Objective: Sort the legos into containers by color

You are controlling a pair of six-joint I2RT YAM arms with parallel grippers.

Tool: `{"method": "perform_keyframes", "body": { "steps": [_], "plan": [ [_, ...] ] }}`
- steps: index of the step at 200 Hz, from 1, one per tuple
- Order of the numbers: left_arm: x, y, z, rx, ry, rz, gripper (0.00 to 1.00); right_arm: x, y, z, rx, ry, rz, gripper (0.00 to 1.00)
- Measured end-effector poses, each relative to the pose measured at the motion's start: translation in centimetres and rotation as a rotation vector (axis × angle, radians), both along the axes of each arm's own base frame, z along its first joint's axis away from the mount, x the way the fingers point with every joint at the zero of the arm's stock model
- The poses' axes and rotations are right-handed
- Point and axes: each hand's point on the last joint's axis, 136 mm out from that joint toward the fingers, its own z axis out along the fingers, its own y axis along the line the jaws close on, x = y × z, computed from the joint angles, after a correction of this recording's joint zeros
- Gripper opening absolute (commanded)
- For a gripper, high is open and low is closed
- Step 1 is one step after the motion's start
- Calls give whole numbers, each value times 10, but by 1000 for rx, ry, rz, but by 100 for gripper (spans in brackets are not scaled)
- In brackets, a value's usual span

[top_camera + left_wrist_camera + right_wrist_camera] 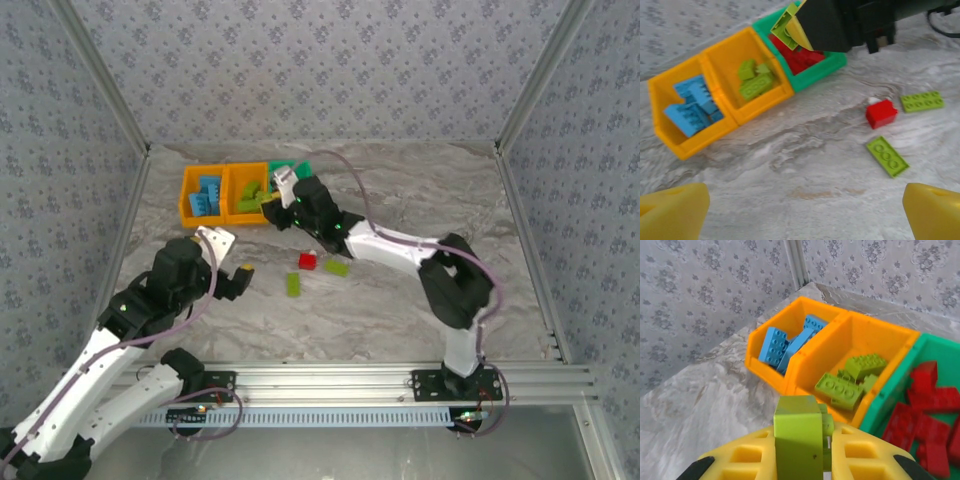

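Top external: right end effector [284,183] over the containers [184,200], left end effector [243,275] well short. Left wrist: left one wide open; three loose legos [881,114] ahead-right on counter [790,170]. Right wrist: right one clamps a lime lego [797,437], lime-stocked bin [880,337] just ahead.

The top view looks down from behind the near edge over the whole bench [420,200]. The left wrist view looks over its middle; the right wrist view sits close above the containers [792,371], which all three share.
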Motion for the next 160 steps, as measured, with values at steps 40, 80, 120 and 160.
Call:
{"method": "perform_keyframes", "body": {
  "steps": [40, 80, 120, 160],
  "plan": [
    [6, 9, 1, 12, -13, 60, 99, 73, 30, -27, -46, -2, -29, 22],
    [9, 10, -1, 19, -5, 72, 99, 103, 52, -66, -136, 66, -22, 48],
    [11, 10, -5, 32, 6, 79, 99, 88, 39, -87, -217, 136, -15, 50],
    [14, 10, -9, 38, 22, 96, 99, 42, -7, -75, -270, 166, -15, 56]
  ]
}}
